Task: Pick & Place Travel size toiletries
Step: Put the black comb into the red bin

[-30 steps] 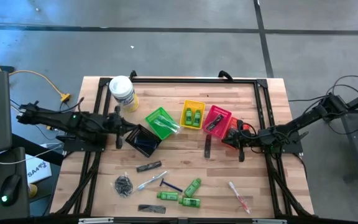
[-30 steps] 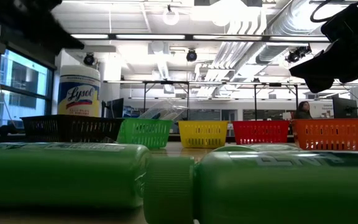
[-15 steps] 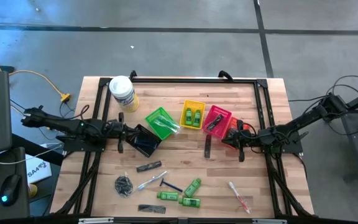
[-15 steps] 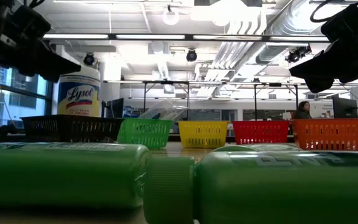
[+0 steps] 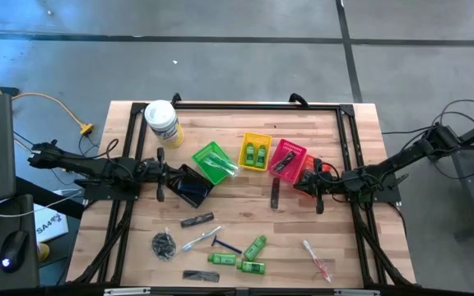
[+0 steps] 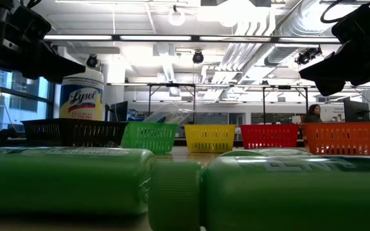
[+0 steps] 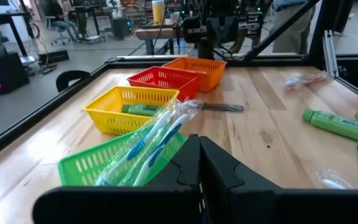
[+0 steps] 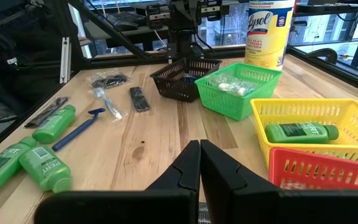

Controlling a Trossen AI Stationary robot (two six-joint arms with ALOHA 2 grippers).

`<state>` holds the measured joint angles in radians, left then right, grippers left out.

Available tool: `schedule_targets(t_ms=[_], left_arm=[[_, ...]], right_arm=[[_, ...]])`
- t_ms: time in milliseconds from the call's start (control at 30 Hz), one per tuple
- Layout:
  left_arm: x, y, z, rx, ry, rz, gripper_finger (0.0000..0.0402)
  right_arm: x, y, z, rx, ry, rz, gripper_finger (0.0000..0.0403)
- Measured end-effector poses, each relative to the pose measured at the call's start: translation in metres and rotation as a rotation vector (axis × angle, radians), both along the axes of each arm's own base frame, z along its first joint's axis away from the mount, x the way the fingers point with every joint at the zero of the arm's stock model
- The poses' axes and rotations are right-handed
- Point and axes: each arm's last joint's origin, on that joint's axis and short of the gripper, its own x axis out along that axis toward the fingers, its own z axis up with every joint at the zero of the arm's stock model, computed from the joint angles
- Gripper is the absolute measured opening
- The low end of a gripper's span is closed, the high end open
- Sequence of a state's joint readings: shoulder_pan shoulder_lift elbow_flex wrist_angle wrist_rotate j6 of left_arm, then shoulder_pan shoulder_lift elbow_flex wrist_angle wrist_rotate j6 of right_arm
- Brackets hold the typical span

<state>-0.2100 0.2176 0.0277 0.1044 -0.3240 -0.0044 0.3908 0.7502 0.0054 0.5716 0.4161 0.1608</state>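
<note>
Travel size toiletries lie loose on the near half of the table: green mini bottles, a blue razor, black combs, a mesh bundle and wrapped toothbrushes. More toothbrushes lie in the green basket. Green bottles lie in the yellow basket. My left gripper hovers shut and empty at the left, beside the black basket. My right gripper hovers shut and empty at the right, over the orange basket.
A white-lidded tub with a yellow label stands at the far left corner. A red basket sits between the yellow and orange ones. A black comb lies on bare wood mid-table. A black metal frame runs along the table's edges.
My left gripper has come down at the table's left side and tipped to about level, staying shut and empty; in the low view it has dropped into sight at the upper left. No object has moved.
</note>
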Motion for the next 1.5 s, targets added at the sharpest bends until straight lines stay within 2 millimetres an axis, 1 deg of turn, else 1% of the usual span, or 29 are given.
schedule_targets(t_ms=[1100, 1200, 1300, 1500], left_arm=[[-0.0002, 0.0001, -0.0037, 0.002, 0.028, 0.001, 0.0], [-0.0002, 0.0001, -0.0037, 0.002, 0.028, 0.001, 0.0], [-0.0002, 0.0001, -0.0038, 0.002, 0.028, 0.001, 0.0], [-0.0002, 0.0001, -0.004, -0.004, 0.028, 0.002, 0.0]], right_arm=[[0.0, 0.0, 0.0, 0.001, 0.0, 0.0, 0.0003], [0.0, -0.0001, 0.0, 0.037, -0.002, -0.009, 0.0003], [0.0, -0.0012, 0.0006, 0.094, -0.013, -0.056, 0.0003], [0.0003, -0.0014, 0.0015, 0.095, -0.019, -0.068, 0.0003]])
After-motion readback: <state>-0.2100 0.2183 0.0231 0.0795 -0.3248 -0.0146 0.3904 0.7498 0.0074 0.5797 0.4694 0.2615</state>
